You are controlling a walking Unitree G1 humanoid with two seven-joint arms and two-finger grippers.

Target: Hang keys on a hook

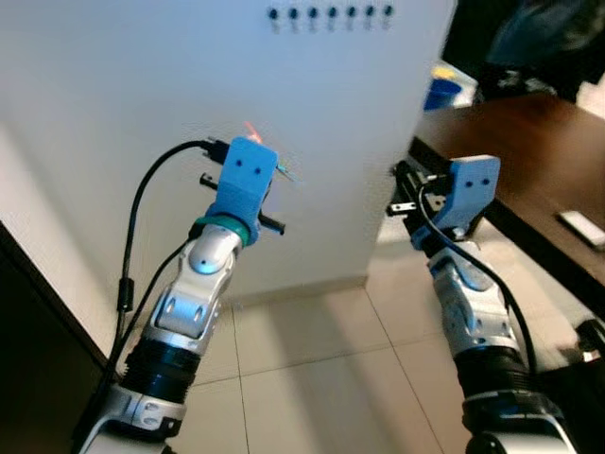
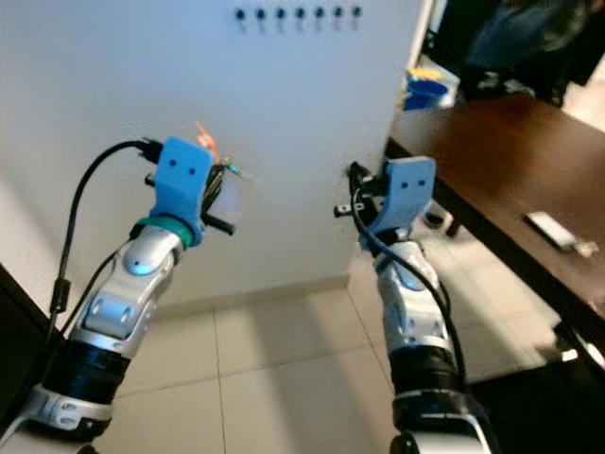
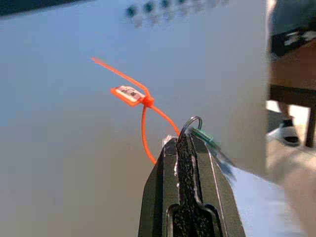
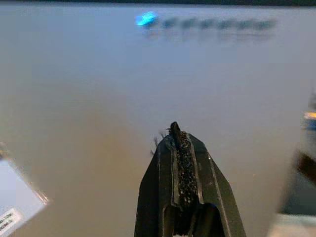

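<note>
Two arms raised toward wall: my left gripper (image 3: 185,140) pinches keys (image 3: 195,129); hooks (image 1: 331,13) at 1 o'clock; right gripper (image 4: 175,136) pressed together.

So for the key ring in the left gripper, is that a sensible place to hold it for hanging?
Probably yes. The left gripper is shut on the key ring at its lower arc, leaving the top loop standing free above the fingertips, with the orange tag off to one side. That free loop faces the row of hooks on the white wall, so approaching from below and in front should suit.

Head pair downward — wrist cameras toward wall (image 1: 113,85)
</note>
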